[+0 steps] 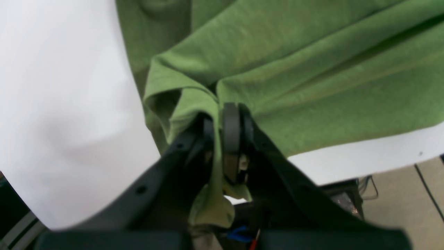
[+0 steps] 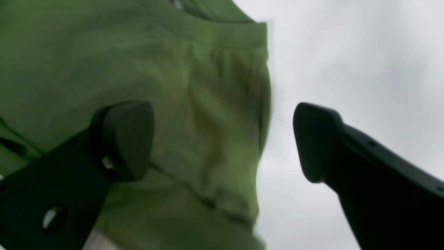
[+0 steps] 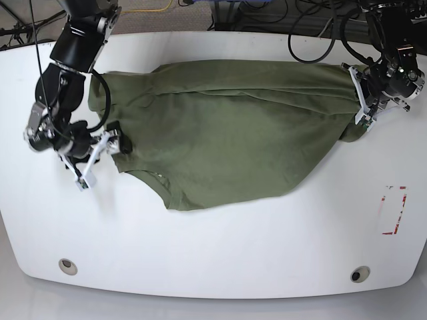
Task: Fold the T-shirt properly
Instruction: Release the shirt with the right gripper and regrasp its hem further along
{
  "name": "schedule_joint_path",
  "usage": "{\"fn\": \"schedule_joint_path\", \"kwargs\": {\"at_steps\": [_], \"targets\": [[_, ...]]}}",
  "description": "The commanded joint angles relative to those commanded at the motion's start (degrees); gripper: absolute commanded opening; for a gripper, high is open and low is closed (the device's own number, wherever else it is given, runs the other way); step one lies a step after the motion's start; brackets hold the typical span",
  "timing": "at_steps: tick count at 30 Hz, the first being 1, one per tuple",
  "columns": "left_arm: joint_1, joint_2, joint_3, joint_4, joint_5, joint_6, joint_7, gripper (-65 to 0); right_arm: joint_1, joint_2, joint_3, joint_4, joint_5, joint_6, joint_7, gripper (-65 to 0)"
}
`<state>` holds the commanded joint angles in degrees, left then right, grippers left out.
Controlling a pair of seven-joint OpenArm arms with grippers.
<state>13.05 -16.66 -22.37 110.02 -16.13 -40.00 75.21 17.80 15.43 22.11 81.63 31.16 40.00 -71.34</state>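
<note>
The olive-green T-shirt (image 3: 227,133) lies crumpled and partly spread across the white table (image 3: 200,247). My left gripper (image 3: 360,110) is at the shirt's right end. In the left wrist view it (image 1: 219,130) is shut on a pinched fold of the shirt (image 1: 295,69), and a bit of cloth hangs below the fingers. My right gripper (image 3: 119,143) sits at the shirt's left side. In the right wrist view it (image 2: 222,142) is open, one finger over the shirt (image 2: 173,86) and the other over bare table, with the ribbed edge of the cloth between them.
Cables (image 3: 313,27) run along the table's far edge. A red marking (image 3: 393,210) is on the tabletop at the right. Two round holes (image 3: 67,265) (image 3: 360,274) sit near the front edge. Beyond the table's edge, the floor (image 1: 399,194) shows in the left wrist view.
</note>
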Motion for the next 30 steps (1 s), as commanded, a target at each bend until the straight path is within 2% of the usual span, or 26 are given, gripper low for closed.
{"fn": "schedule_joint_path", "kwargs": {"at_steps": [4, 10, 16, 23, 30], "targets": [[-0.18, 0.0, 0.26, 0.26, -0.26, 0.0, 0.0, -65.0, 5.1, 0.18, -3.69, -7.12, -2.99, 0.0, 3.43, -5.7], [-1.58, 0.0, 0.09, 0.09, -0.26, 0.0, 0.0, -65.0, 12.22, -0.09, -4.75, -18.81, -7.21, 0.0, 9.58, -5.7], [-1.93, 0.0, 0.09, 0.0, -0.09, 0.0, 0.0, -65.0, 17.85, -0.09, -8.79, -28.13, -7.65, 0.0, 14.86, -5.9], [-2.2, 0.0, 0.09, 0.09, -0.18, 0.0, 0.0, -65.0, 22.51, -2.99, -12.31, -39.47, -8.18, 0.0, 25.14, -5.9], [-2.2, 0.0, 0.09, 0.09, -0.26, 0.0, 0.0, -65.0, 25.41, -5.27, -12.4, -48.97, -9.85, 0.0, 33.41, -5.9]]}}
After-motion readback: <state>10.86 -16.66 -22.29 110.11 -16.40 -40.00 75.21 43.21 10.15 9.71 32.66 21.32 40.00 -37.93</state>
